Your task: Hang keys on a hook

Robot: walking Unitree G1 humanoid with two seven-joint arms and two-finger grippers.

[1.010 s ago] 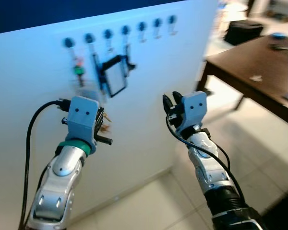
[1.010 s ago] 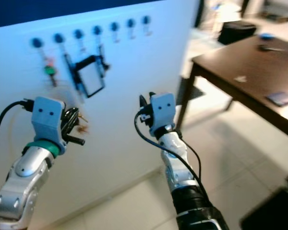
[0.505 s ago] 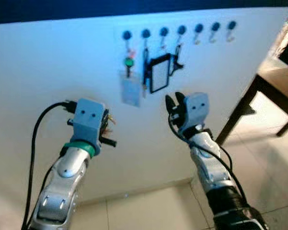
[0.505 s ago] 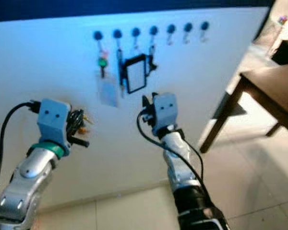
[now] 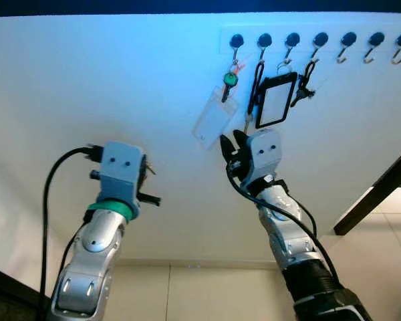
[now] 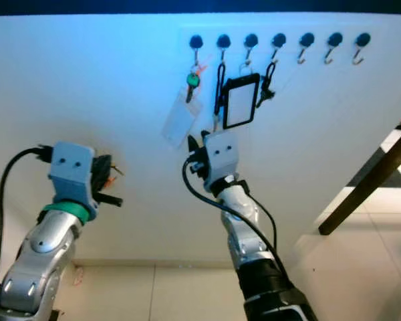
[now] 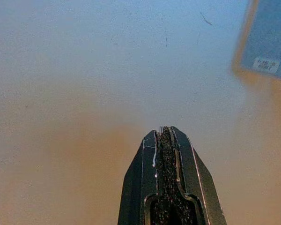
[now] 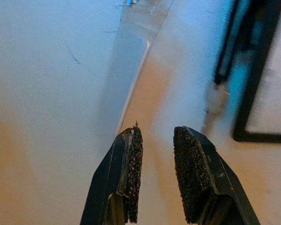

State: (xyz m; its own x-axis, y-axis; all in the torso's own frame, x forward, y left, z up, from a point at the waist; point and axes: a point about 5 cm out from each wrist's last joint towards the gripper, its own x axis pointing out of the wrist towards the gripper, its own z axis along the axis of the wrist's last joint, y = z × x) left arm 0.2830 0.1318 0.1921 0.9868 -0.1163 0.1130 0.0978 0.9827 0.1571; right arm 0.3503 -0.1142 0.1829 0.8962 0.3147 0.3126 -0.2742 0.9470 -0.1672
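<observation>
Looking through the left eye, I have a white wall (image 5: 87,87) ahead with a row of dark hooks (image 5: 321,40) across its upper right; a green-topped key (image 5: 229,81) and a clear card sleeve (image 5: 214,120) hang from the leftmost hooks, with a black-framed badge holder (image 5: 275,100) on a strap beside them, and three hooks at the far right end are bare. My left gripper (image 5: 146,180) is raised near the wall, well off to the left of and lower than the hooks, and I can just make out something thin and metallic poking past its blue housing, possibly the keys (image 5: 149,170), though that spot is too small to be sure. My right gripper (image 5: 230,148) sits just under the card sleeve and the badge holder. A dark table leg (image 5: 377,200) slants in at the right edge above pale floor tiles (image 5: 207,294). From the right eye, the same layout holds, and a dark bundle with small orange tips shows at the left gripper (image 6: 107,177). On the left wrist, the two fingers (image 7: 143,183) are pressed flat together against plain wall, with nothing visible at the tips. On the right wrist, the fingers (image 8: 131,164) stand slightly parted, holding nothing, pointed at the card sleeve's lower edge (image 8: 131,70) and the badge frame (image 8: 257,93).
</observation>
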